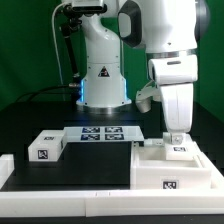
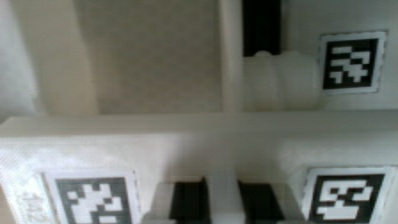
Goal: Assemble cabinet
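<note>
Found the cabinet body [image 1: 195, 170] at the exterior view's right end of the black counter [image 1: 90, 165], with tags on its top and front face. In the wrist view, made out a ridged white part [image 2: 267, 85] set between tagged panels, too blurred to name. Saw the fingers [image 1: 174, 138] straight above the body, tips at or just over its top surface. Could not tell how far apart they stood, nor whether they held anything.

Judged the step to be gripping or seating a part on the body. Reckoned it best done with a straight vertical approach, centred on the ridged part, slow, and without shoving the body sideways.

Noted a small tagged block [image 1: 45, 148] well apart toward the exterior view's left, with the marker board [image 1: 100, 133] between block and body. Noted also a low white rail [image 1: 12, 170] along the counter's left and near edges. Spotted nothing in the path down. Reckoned the body's own raised walls the likeliest snag.
</note>
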Controlling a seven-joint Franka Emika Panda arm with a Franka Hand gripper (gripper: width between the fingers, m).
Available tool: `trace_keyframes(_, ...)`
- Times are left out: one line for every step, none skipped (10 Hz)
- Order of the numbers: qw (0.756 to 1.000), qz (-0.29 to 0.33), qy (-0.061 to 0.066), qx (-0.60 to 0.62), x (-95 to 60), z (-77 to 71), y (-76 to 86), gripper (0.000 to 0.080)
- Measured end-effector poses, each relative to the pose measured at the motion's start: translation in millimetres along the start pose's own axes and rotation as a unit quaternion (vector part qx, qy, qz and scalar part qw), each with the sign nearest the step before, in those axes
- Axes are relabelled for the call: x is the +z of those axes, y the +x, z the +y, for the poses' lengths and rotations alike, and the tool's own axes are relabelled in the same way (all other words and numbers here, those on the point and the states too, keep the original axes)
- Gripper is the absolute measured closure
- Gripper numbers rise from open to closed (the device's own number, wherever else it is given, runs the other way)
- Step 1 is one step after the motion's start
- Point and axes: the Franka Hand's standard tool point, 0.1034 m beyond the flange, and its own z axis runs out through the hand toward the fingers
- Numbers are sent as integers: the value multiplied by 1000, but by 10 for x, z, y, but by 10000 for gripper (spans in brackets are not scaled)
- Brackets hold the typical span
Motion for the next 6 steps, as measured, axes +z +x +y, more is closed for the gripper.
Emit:
trace_keyframes(1000, 0, 0, 0, 0, -7, 1, 729)
trace_keyframes(1000, 0, -1, 0, 0, -6, 1, 729)
trace_keyframes(1000, 0, -1, 0, 0, -5, 1, 729)
trace_keyframes(1000, 0, -1, 0, -1, -5, 0, 729)
trace_keyframes(1000, 0, -1, 0, 0, -3, 1, 729)
trace_keyframes(1000, 0, 1, -3, 2, 46, 1, 729)
